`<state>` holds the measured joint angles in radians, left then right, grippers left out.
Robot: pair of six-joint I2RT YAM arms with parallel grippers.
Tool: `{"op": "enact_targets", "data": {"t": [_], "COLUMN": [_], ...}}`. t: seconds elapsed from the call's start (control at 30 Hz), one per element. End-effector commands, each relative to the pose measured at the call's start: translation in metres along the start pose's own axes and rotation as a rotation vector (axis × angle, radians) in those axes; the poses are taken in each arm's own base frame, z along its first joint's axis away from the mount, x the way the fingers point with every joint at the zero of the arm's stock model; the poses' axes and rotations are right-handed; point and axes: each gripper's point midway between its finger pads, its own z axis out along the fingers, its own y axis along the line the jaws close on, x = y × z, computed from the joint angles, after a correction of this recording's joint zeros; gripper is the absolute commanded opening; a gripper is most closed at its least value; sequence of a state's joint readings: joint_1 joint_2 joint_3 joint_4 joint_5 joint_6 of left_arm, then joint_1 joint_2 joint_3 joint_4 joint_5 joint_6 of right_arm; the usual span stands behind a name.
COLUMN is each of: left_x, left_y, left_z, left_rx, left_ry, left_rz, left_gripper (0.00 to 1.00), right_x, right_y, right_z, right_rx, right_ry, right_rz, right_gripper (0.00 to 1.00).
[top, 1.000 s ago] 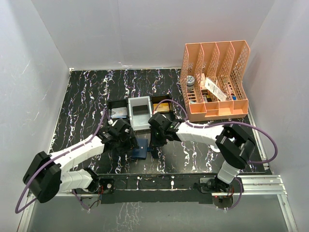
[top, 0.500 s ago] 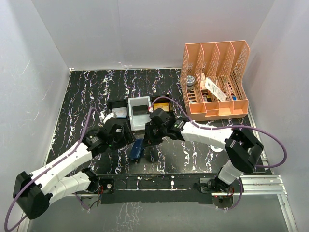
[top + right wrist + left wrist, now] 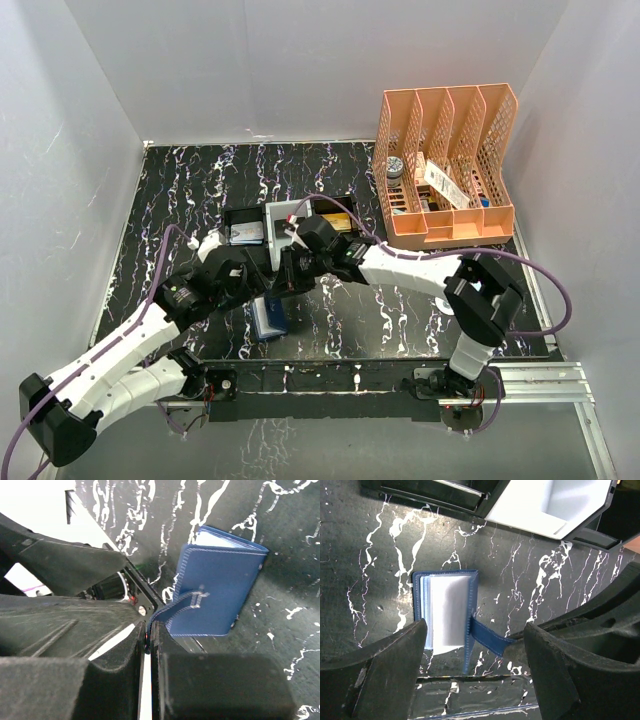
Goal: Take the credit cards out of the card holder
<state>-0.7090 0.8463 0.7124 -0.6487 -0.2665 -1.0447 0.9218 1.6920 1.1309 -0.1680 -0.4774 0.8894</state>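
The dark navy card holder [image 3: 268, 318] lies on the black marbled table near the front edge. In the left wrist view the card holder [image 3: 445, 611] lies open, and a pale grey credit card [image 3: 447, 615] shows inside, its lower end sticking past the holder's edge. My right gripper [image 3: 285, 274] is shut on the holder's snap tab [image 3: 172, 611], with the partly open blue cover [image 3: 220, 592] just beyond its fingertips. My left gripper [image 3: 475, 680] is open and empty, hovering above the holder with a finger on either side.
A black-and-white compartment tray [image 3: 290, 225] stands just behind the grippers, with a tan-gold block [image 3: 338, 222] in its right cell. An orange file organizer [image 3: 445, 165] stands at the back right. The table's front edge runs just in front of the holder.
The right gripper has moved left, pulling the tab, and the card holder has slid left. The left arm has drawn back to the left and its gripper now stands over the holder.
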Motion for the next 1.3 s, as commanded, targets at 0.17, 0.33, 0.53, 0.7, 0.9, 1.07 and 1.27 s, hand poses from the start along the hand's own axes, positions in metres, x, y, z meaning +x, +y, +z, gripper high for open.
{"op": "enact_targets", "data": {"t": [0.17,0.33,0.53,0.7,0.9,1.07,1.27], "left_x": [0.013,0.016,0.026,0.041,0.052,0.049,0.044], "left_y": [0.009,0.001,-0.013,-0.018,-0.02,-0.004,-0.005], "left_z": [0.006,0.009,0.014,0.023,0.028,0.033,0.04], "left_rx": [-0.038,0.013,0.091,0.123,0.137,0.051,0.041], "left_ry": [0.053,0.058,0.106,0.173,0.219,0.191,0.169], "left_rz": [0.013,0.001,0.011,0.02,0.028,0.022,0.05], "left_gripper": [0.74,0.73,0.73,0.69,0.65,0.7,0.73], "right_x": [0.002,0.011,0.023,0.023,0.022,0.023,0.027], "right_y": [-0.046,-0.099,-0.122,-0.124,-0.125,-0.129,-0.136], "right_z": [-0.016,-0.039,-0.045,-0.045,-0.044,-0.043,-0.042], "right_rx": [0.106,0.194,0.197,0.207,0.21,0.223,0.243], "right_ry": [-0.075,-0.121,-0.101,-0.104,-0.102,-0.099,-0.092], "right_rz": [0.063,0.152,0.182,0.185,0.18,0.184,0.192], "right_gripper": [0.0,0.0,0.0,0.0,0.0,0.0,0.0]}}
